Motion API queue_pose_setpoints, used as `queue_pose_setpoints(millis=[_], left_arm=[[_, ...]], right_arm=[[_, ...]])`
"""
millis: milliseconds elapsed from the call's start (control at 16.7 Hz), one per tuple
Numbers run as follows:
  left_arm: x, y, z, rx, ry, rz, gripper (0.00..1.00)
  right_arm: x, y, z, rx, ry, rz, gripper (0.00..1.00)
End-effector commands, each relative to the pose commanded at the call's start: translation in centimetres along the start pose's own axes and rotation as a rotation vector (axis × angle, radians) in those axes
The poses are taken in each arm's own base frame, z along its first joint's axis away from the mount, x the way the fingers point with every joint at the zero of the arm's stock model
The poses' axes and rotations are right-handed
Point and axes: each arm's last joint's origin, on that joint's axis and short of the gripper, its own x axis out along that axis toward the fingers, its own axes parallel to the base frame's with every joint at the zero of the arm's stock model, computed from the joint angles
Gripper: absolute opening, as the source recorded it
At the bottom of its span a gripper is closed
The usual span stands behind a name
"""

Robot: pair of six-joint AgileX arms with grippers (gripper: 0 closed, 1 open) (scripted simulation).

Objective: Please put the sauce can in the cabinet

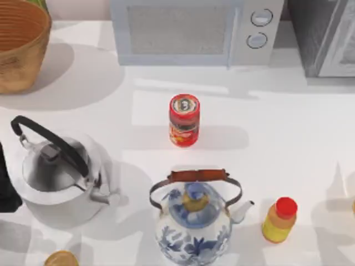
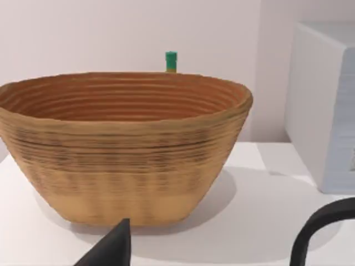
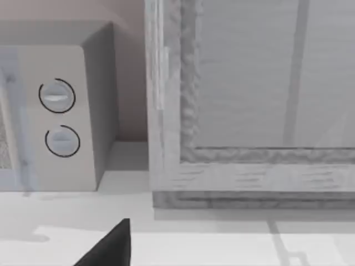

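The small red cylindrical sauce can with a silver metal top and yellow-orange label (image 1: 184, 120) stands upright on the white desk (image 1: 277, 111), near its middle, in front of the pale microwave with two round knobs (image 1: 194, 30) and apart from everything around it. The grey speckled boxy cabinet with a light grey framed door (image 1: 327, 36) sits at the desk's far right corner, just beside the microwave; in the right wrist view its door (image 3: 266, 83) looks closed. Nothing holds the can, so the task appears to be at its very start, with the reach not yet made. Only a dark tip of the left end effector (image 2: 113, 246) shows, facing the woven brown basket (image 2: 122, 144), and likewise a dark tip of the right end effector (image 3: 113, 244), facing the cabinet; whether either is released or clenched, I cannot tell. The next move probably calls for one arm to approach the can while steering clear of the blue-and-white porcelain kettle (image 1: 194, 227) in front of it and the silver metal kettle (image 1: 55, 174) to its left, and the cabinet door would likely need opening.
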Motion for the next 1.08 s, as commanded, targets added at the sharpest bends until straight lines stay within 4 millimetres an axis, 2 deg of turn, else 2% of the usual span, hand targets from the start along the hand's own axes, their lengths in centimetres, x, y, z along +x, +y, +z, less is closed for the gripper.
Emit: queue_pose_setpoints(millis=[180, 300, 480, 660, 780, 900, 960, 1080], left_arm=[[0.0, 0.0, 0.0, 0.0, 0.0, 0.0, 1.0], [0.0, 0.0, 0.0, 0.0, 0.0, 0.0, 1.0], [0.0, 0.0, 0.0, 0.0, 0.0, 0.0, 1.0], [0.0, 0.0, 0.0, 0.0, 0.0, 0.0, 1.0], [0.0, 0.0, 0.0, 0.0, 0.0, 0.0, 1.0], [0.0, 0.0, 0.0, 0.0, 0.0, 0.0, 1.0], [0.0, 0.0, 0.0, 0.0, 0.0, 0.0, 1.0], [0.0, 0.0, 0.0, 0.0, 0.0, 0.0, 1.0]], right_arm=[[0.0, 0.0, 0.3, -0.001, -0.01, 0.009, 1.0], [0.0, 0.2, 2.1, -0.005, -0.058, 0.054, 1.0], [0.6, 0.8, 6.8, -0.025, -0.181, 0.188, 1.0], [2.6, 1.8, 12.1, -0.058, -0.302, 0.384, 1.0], [5.6, 2.7, 15.0, -0.08, -0.348, 0.538, 1.0], [10.1, 4.0, 16.2, -0.094, -0.35, 0.698, 1.0], [12.8, 4.7, 16.0, -0.095, -0.334, 0.778, 1.0], [18.5, 6.4, 13.6, -0.084, -0.275, 0.933, 1.0]])
